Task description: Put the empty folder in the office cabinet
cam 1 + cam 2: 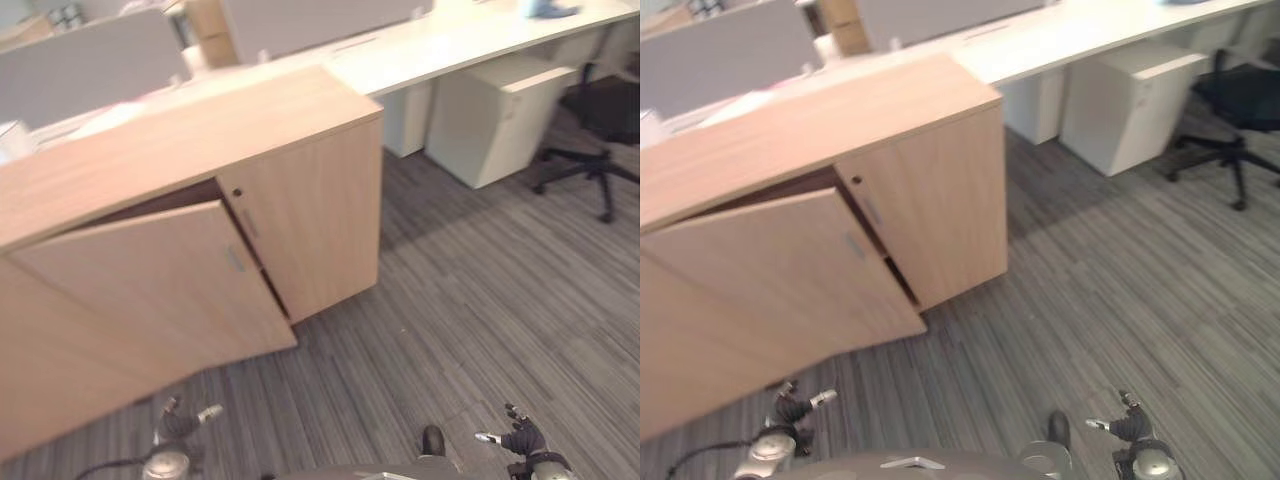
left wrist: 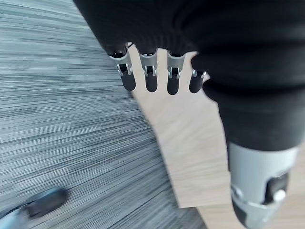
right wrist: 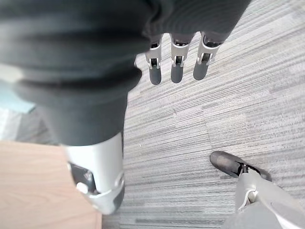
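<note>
A low wooden office cabinet (image 1: 190,230) is being shown from above, standing on grey striped carpet (image 1: 480,300). Its left door (image 1: 150,290) is being held partly swung out toward the viewer, leaving a dark gap along its top edge, while its right door (image 1: 310,215) is being kept flush and closed. Small handles are being shown near the meeting edges of the two doors.

The left hand (image 1: 185,420) is being held low above the carpet, in front of the open door, with its fingers (image 2: 151,76) extended straight and apart, nothing being gripped. The right hand (image 1: 520,435) is being held low on the opposite side, well apart from the cabinet, its fingers (image 3: 176,64) likewise straight and relaxed, nothing being carried.

The folder is not being held by either hand, and its location cannot be told from these views; accordingly, its long axis and the way it points cannot be told either. The inside of the cabinet is being hidden by the door and shadow.

As a judgement, the cabinet is being left ajar, so either the opening step is done and the folder is yet to be fetched, or the folder is already inside and the door is waiting to be closed; which one applies cannot be decided here.

Behind the cabinet, a long white surface (image 1: 450,40), a white pedestal unit (image 1: 500,115) and a black office chair (image 1: 600,130) are being shown.
</note>
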Controlling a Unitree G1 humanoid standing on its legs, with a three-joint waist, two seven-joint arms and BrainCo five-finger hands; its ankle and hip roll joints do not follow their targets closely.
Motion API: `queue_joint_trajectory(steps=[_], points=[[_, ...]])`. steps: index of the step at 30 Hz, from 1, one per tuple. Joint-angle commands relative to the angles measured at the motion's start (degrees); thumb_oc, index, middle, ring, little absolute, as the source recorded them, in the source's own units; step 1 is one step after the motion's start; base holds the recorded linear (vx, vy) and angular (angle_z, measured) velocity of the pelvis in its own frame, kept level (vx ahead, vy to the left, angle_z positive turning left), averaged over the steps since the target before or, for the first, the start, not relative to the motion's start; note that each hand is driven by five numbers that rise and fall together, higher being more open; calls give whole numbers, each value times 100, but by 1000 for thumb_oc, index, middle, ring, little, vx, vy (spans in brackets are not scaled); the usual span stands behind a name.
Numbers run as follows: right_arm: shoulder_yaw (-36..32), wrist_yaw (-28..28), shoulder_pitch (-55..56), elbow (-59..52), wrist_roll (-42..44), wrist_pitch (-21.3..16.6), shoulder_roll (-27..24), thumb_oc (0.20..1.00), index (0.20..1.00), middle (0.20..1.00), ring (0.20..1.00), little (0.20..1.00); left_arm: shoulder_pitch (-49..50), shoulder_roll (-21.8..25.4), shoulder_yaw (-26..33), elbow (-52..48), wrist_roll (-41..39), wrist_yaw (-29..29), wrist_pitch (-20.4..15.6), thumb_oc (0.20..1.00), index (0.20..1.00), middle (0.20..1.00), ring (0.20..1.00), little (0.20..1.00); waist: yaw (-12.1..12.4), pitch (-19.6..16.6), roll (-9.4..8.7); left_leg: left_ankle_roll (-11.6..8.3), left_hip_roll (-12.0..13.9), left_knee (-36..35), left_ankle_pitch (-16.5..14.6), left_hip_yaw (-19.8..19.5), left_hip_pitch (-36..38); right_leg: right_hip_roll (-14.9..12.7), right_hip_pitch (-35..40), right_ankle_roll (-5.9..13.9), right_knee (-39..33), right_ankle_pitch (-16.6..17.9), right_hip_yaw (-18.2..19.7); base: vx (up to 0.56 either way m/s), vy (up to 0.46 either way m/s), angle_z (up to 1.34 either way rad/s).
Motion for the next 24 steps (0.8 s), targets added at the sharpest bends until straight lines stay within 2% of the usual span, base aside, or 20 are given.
queue_joint_trajectory(steps=[1, 4, 5, 6, 7, 8, 9, 11, 12, 15, 18, 19, 21, 22, 23, 24], points=[[174, -122, -124, 17, -362, -71, -10, 1000, 1000, 1000, 1000, 1000, -421, 570, 278, 163, 269, -137, -75, 1000, 1000, 1000, 1000, 1000, -115, -29, -453, -805, -117, 434, -175, -175, -117, 76, 472, -169, 231, -745, 230, -28, -162, 28], [367, -101, -256, 85, -493, -43, 34, 1000, 1000, 1000, 1000, 1000, -155, 259, 244, 409, 426, -222, -19, 1000, 1000, 1000, 1000, 1000, 88, 32, -709, -441, -999, 837, -1056, -770, -407, 87, 531, -242, 130, -711, 158, -36, -244, -1], [454, -105, -353, 163, -499, -27, 92, 1000, 1000, 1000, 1000, 1000, -87, 161, 220, 487, 471, -231, -20, 1000, 1000, 1000, 1000, 1000, 172, 70, -791, -330, -1318, 1007, -1238, -879, -572, 113, 515, -264, 119, -683, 147, -29, -165, -1], [454, -105, -353, 163, -499, -27, 92, 1000, 1000, 1000, 1000, 1000, -87, 161, 220, 487, 471, -231, -20, 1000, 1000, 1000, 1000, 1000, 172, 70, -791, -330, -1318, 1007, -1238, -879, -572, 113, 515, -264, 119, -683, 147, -34, -151, 5], [516, -95, -403, 211, -519, -13, 134, 1000, 1000, 1000, 1000, 1000, -61, 98, 184, 584, 538, -274, 13, 1000, 1000, 1000, 1000, 1000, 236, 85, -839, -257, -1551, 1075, -1298, -895, -686, 155, 485, -284, 123, -665, 139, -21, -105, 1], [650, -98, -499, 251, -558, -11, 195, 1000, 1000, 1000, 1000, 1000, 30, 33, 159, 597, 573, -274, 35, 1000, 1000, 1000, 1000, 1000, 305, 112, -836, -91, -1839, 1018, -1446, -889, -666, 276, 398, -299, 180, -685, 160, -21, -105, 1], [650, -98, -499, 251, -558, -11, 195, 1000, 1000, 1000, 1000, 1000, 30, 33, 159, 597, 573, -274, 35, 1000, 1000, 1000, 1000, 1000, 305, 112, -836, -91, -1839, 1018, -1446, -889, -666, 276, 398, -299, 180, -685, 160, -8, -56, -2], [717, -117, -551, 289, -581, 1, 266, 1000, 1000, 1000, 1000, 1000, 82, -10, 146, 650, 630, -284, 62, 1000, 1000, 1000, 1000, 1000, 357, 110, -795, 57, -1984, 770, -1476, -1048, -475, 428, 375, -337, 260, -710, 185, 27, -37, 11], [744, -116, -571, 354, -599, 9, 332, 1000, 1000, 1000, 1000, 1000, 110, -11, 149, 681, 668, -272, 70, 1000, 1000, 1000, 1000, 1000, 349, 21, -787, 122, -2007, 405, -1387, -1088, -223, 549, 401, -354, 293, -747, 169, 67, -25, 4], [791, -126, -592, 397, -641, 23, 387, 1000, 1000, 1000, 1000, 1000, 71, 24, 118, 623, 635, -251, 72, 1000, 1000, 1000, 1000, 1000, 375, -39, -831, 147, -2017, 144, -1303, -1149, -36, 570, 386, -377, 487, -794, 141, 38, 18, 1], [813, -115, -575, 326, -636, 28, 422, 1000, 1000, 1000, 1000, 1000, 77, 39, 111, 502, 548, -242, 66, 1000, 1000, 1000, 1000, 1000, 422, -14, -839, 224, -2014, -7, -1279, -1206, 86, 566, 270, -379, 895, -879, 95, -18, 39, 9], [851, -97, -614, 324, -628, 40, 476, 1000, 1000, 1000, 1000, 1000, 54, 73, 129, 394, 483, -219, 58, 1000, 1000, 1000, 1000, 1000, 426, 78, -842, 310, -2014, -87, -1290, -1260, 214, 505, 19, -254, 1513, -804, 159, -50, 34, -4], [858, -98, -699, 305, -574, 42, 545, 1000, 1000, 1000, 1000, 1000, -51, 123, 124, 321, 402, -148, 56, 1000, 1000, 1000, 1000, 1000, 377, 229, -869, 404, -2043, -52, -1260, -1414, 230, 486, -346, 30, 2188, -502, 479, -67, -5, 5], [860, -107, -694, 306, -534, 39, 592, 1000, 1000, 1000, 1000, 1000, -100, 127, 125, 321, 371, -116, 45, 1000, 1000, 1000, 1000, 1000, 363, 248, -887, 407, -2036, -50, -1262, -1486, 239, 529, -405, 43, 2243, -542, 701, -9, -112, 18], [862, -146, -610, 298, -455, 26, 658, 1000, 1000, 1000, 1000, 1000, -179, 130, 109, 265, 280, -56, -1, 1000, 1000, 1000, 1000, 1000, 347, 216, -892, 384, -2008, -43, -1273, -1641, 217, 607, -345, -42, 1966, -733, 1122, 23, -147, 29], [844, -159, -592, 372, -422, 26, 680, 1000, 1000, 1000, 1000, 1000, -214, 113, 92, 247, 232, -40, -17, 1000, 1000, 1000, 1000, 1000, 344, 190, -894, 366, -1995, -41, -1276, -1707, 192, 614, -273, -93, 1762, -783, 1269, 29, -121, 43]])
